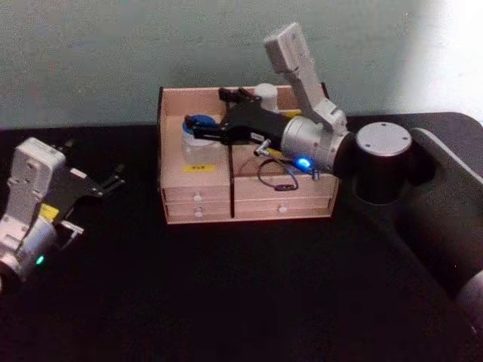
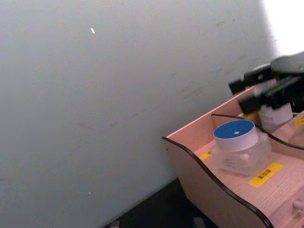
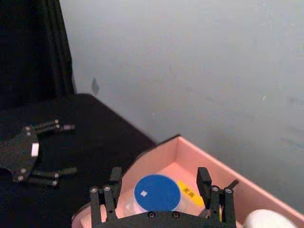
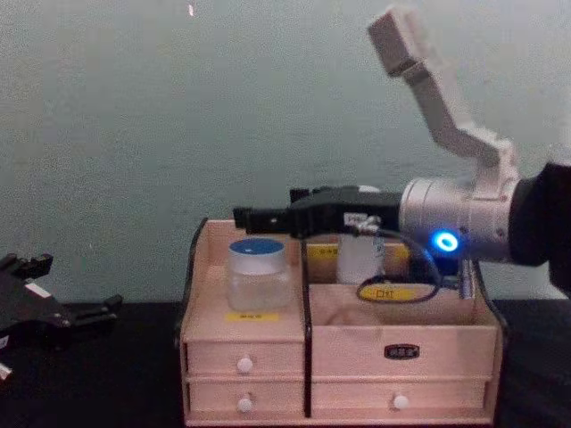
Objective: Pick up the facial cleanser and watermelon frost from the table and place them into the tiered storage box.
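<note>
The watermelon frost (image 1: 199, 143) (image 4: 258, 273), a squat clear jar with a blue lid, stands in the left upper compartment of the tiered storage box (image 1: 173, 105) (image 4: 446, 349). My right gripper (image 1: 190, 128) (image 4: 250, 218) hovers just above the jar, open, a finger to each side of the lid (image 3: 157, 193), not touching it. The facial cleanser (image 1: 265, 93) (image 4: 359, 257), a white bottle, stands upright in the back of the right compartment, partly hidden by the right arm. My left gripper (image 1: 112, 181) (image 4: 80, 312) is parked open over the table, left of the box.
The wooden box has small drawers with white knobs (image 4: 244, 365) across its front and yellow labels (image 2: 266, 174). A pale wall (image 1: 90, 53) rises right behind the box. Dark tabletop (image 1: 226, 294) stretches in front of and beside the box.
</note>
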Robot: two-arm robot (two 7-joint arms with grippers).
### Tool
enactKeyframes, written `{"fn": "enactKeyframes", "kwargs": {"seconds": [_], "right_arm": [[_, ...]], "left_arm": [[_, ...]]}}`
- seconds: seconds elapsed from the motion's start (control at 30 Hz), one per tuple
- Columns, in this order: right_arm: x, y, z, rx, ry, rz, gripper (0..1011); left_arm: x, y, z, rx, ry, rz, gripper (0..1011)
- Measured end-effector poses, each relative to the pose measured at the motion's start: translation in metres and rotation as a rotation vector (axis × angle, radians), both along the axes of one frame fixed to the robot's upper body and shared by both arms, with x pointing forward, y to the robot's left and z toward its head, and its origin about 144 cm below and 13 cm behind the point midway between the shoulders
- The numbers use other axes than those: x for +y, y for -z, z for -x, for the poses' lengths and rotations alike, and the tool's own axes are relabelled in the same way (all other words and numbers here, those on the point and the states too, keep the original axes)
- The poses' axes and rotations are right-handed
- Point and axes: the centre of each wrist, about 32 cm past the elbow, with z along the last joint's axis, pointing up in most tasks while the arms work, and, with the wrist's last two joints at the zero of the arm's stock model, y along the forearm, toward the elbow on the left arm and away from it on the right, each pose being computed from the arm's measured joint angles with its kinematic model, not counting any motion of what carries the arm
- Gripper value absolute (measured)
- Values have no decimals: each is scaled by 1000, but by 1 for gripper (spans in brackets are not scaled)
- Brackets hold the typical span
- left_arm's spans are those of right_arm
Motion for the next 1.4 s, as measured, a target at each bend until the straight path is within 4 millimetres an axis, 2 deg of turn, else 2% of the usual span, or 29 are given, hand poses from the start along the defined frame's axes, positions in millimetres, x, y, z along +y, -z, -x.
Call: {"fn": "enactKeyframes", "kwargs": {"seconds": [0.37, 0.67, 0.9, 1.1, 1.4], "right_arm": [[-25, -18, 17, -86, 87, -56, 1002], [-60, -19, 29, -126, 234, -64, 1002], [-90, -14, 37, -121, 342, -63, 1002], [-106, -4, 48, -103, 435, -76, 1002], [-119, 21, 74, -71, 552, -73, 1002]], "left_arm": [[0, 0, 0, 0, 0, 0, 1001], [0, 0, 0, 0, 0, 0, 1001], [0, 0, 0, 0, 0, 0, 1001], [0, 0, 0, 0, 0, 0, 1001], [0, 0, 0, 0, 0, 0, 1001]]}}
